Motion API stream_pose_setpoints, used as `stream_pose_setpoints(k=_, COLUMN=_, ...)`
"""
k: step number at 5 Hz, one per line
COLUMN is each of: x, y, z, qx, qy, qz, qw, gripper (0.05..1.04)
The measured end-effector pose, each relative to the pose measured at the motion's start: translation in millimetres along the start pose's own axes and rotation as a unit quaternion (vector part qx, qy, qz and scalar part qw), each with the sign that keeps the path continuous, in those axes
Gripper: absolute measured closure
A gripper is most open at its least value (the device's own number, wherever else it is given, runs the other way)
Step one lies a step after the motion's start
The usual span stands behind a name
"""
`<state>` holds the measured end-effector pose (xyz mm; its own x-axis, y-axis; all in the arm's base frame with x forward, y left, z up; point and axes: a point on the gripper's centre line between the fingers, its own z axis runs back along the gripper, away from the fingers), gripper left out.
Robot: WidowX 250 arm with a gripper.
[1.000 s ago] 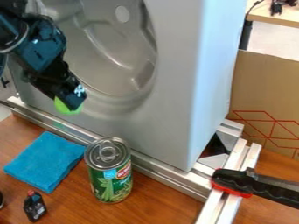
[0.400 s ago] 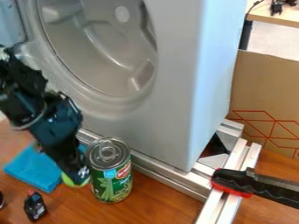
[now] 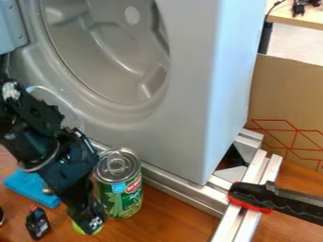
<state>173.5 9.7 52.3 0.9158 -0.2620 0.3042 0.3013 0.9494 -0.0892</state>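
Your hand [image 3: 92, 221] is pinching a green object [image 3: 78, 228]. Can [image 3: 123, 191] just beside it, black bottle [image 3: 38, 224] on its other side.

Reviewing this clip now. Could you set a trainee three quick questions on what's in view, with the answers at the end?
1. True or false: the vegetable can stands upright, its metal lid facing up.
2. Multiple choice: what does the hand have at its tip?
a) a red clamp
b) a bright green object
c) a white cup
3. Fill in the blank: the small dark bottle stands nearer the camera than the blue ____.

Key: 1 true; 2 b; 3 cloth.
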Motion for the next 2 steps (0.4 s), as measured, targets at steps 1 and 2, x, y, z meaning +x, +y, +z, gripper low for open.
stream_pose_setpoints(k=1, x=-5.7, y=3.2, z=-25.3, qx=-0.02, qy=0.0, qz=-0.029, qw=0.9994, gripper=0.423)
stream_pose_setpoints(k=2, x=-11.6, y=12.8, z=-44.0, qx=-0.027, qy=-0.012, qz=-0.048, qw=0.9984, gripper=0.423)
